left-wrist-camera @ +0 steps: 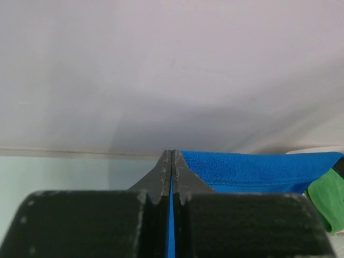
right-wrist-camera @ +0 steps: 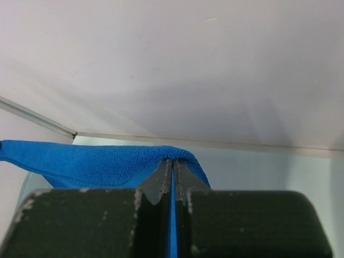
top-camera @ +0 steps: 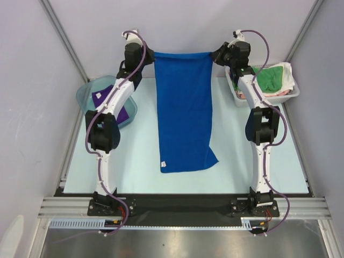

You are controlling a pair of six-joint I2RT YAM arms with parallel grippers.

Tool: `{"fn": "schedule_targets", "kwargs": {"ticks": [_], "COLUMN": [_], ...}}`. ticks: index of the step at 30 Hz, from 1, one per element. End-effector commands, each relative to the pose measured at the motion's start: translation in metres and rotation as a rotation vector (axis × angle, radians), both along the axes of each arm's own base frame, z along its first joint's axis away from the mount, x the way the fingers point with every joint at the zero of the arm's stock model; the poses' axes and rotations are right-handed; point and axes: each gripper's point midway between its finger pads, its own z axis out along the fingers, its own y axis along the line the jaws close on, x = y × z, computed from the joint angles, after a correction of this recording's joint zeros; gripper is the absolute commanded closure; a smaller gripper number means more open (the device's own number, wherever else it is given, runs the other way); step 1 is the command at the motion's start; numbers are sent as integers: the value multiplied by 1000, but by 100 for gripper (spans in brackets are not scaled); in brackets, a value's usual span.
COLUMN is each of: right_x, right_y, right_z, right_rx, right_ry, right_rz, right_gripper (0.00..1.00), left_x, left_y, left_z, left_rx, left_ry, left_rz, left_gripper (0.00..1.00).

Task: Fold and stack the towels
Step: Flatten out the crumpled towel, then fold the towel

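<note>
The royal blue towel hangs stretched between both grippers at the far side of the table, its near end with a small white tag resting on the table. My left gripper is shut on its far left corner; the blue cloth shows between the fingers in the left wrist view. My right gripper is shut on the far right corner. The dark purple towel lies in the teal tub at left. The green towel lies in the white bin at right, also seen in the left wrist view.
A white cloth and a pinkish item sit in the white bin with the green towel. The back wall stands close behind both grippers. A metal rail runs along the table's near edge.
</note>
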Motion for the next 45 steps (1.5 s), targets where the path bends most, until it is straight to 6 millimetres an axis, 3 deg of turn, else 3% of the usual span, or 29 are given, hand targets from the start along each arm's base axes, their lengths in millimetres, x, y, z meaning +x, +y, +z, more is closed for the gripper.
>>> {"fn": "schedule_targets", "kwargs": {"ticks": [1,2,3,4,6,7,9,10,11,12,13,15,17,18,20,21,22,24,25,27,28,30,31,32,33,37,45], "right_x": [-5,-7,-13,-16,-26,-33,-45,-52,-57,-64,-74,-89,-105,-116,-134,-146,-156,-173,-185,-199,-212,-225,-229,-239,-244,-273,-315], "right_y": [-4,-4,-4,-6,-6,-5,-4,-5,-8,-7,-6,-7,-8,-9,-11,-11,-12,-11,-12,-9,-10,-10,-11,-12,-12,-10,-13], "right_z": [54,41,47,32,21,26,5,13,7,-10,-2,-23,-25,-41,-47,-68,-74,-80,-98,-101,-119,-121,-123,-134,-135,-138,-144], "right_rx": [29,27,28,27,25,26,20,23,26,29,42,42,50,47,55,55,57,73,77,89,84,93,94,94,92,54,11], "right_ry": [-105,-74,-73,-37,16,19,85,85,113,161,164,236,278,330,384,446,478,508,554,571,622,636,638,668,677,708,743], "right_rz": [1,4,4,0,8,14,29,31,30,34,52,55,61,60,56,61,60,67,63,85,81,78,75,72,71,72,70], "right_gripper": [100,100,100,100,100,100,100,100,100,100,100,100,100,100,100,100,100,100,100,100,100,100,100,100,100,100,100], "left_x": [-8,-11,-13,-16,-27,-32,-43,-47,-55,-61,-70,-84,-100,-108,-125,-134,-144,-161,-172,-187,-198,-211,-219,-226,-232,-264,-304], "left_y": [-9,-10,-11,-12,-13,-12,-11,-11,-12,-13,-13,-22,-26,-31,-34,-37,-38,-44,-45,-47,-46,-48,-47,-49,-49,-46,-38], "left_z": [46,40,36,17,21,3,5,1,-16,-19,-27,-36,-48,-55,-72,-77,-94,-100,-115,-119,-132,-131,-140,-141,-135,-149,-148], "left_rx": [-31,-40,-43,-40,-46,-44,-55,-56,-61,-67,-75,-83,-90,-94,-110,-122,-134,-139,-135,-125,-124,-130,-120,-115,-115,-109,-128], "left_ry": [-120,-100,-91,-53,-59,-22,-17,-4,36,47,73,109,156,187,255,281,331,359,399,415,450,451,471,479,465,518,530], "left_rz": [-12,-16,-23,-27,-33,-32,-39,-42,-49,-57,-62,-106,-127,-149,-175,-197,-203,-233,-235,-244,-239,-256,-255,-262,-269,-279,-285], "left_gripper": [100,100,100,100,100,100,100,100,100,100,100,100,99,100,100,100,100,100,100,100,100,100,100,100,100,100,100]}}
